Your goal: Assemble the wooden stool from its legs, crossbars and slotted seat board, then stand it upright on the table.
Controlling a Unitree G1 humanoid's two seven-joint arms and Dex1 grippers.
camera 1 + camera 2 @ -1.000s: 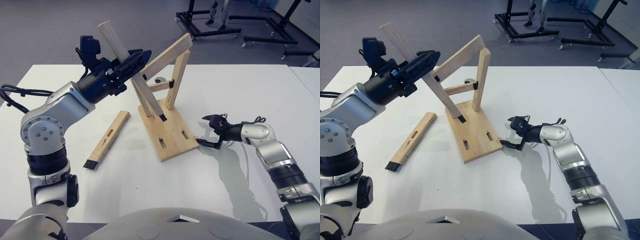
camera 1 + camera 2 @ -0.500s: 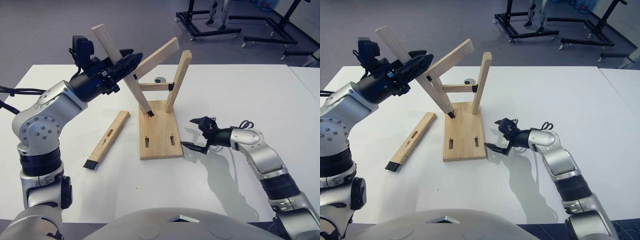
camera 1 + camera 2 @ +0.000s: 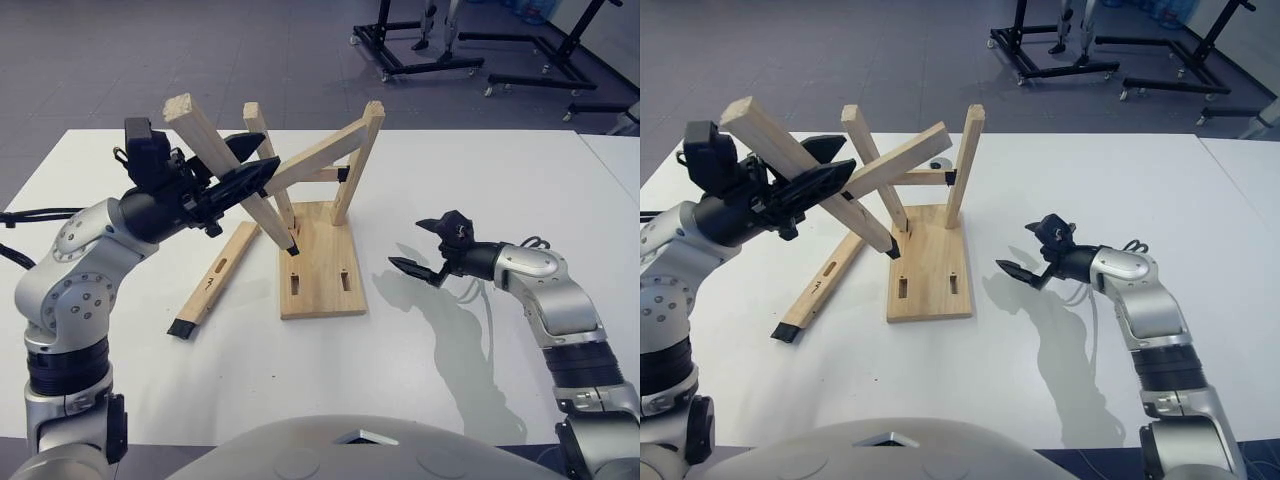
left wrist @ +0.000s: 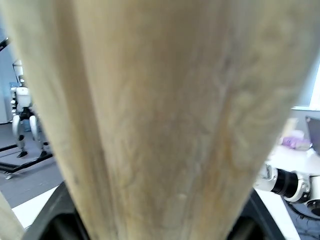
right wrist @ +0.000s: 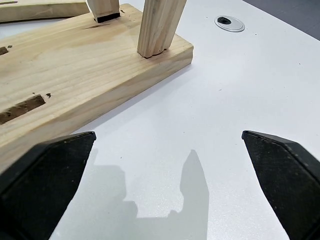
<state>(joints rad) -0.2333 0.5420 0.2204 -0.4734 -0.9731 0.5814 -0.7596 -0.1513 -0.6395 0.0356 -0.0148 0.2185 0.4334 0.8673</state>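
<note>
The slotted seat board (image 3: 322, 280) lies flat mid-table. One leg (image 3: 357, 165) stands upright in it, with a short crossbar (image 3: 322, 176) at mid-height. A second leg (image 3: 268, 160) leans beside it, and a long bar (image 3: 325, 148) juts in front of them from the leg in my left gripper. My left gripper (image 3: 250, 165) is shut on this third leg (image 3: 215, 155), tilted, its black tip (image 3: 293, 249) just above the board. That leg's wood (image 4: 160, 120) fills the left wrist view. A loose leg (image 3: 215, 278) lies left of the board. My right gripper (image 3: 415, 245) hovers open and empty right of the board (image 5: 75, 75).
A round grommet (image 5: 230, 22) sits in the white table (image 3: 500, 180) behind the board. Black wheeled frames (image 3: 450, 45) stand on the floor beyond the far edge. Bare table stretches to the right and along the front.
The board swung square to the table, with the right gripper at its edge. Since then the right gripper has drawn back right and up. My left arm dropped and shifted left, tilting its leg further.
</note>
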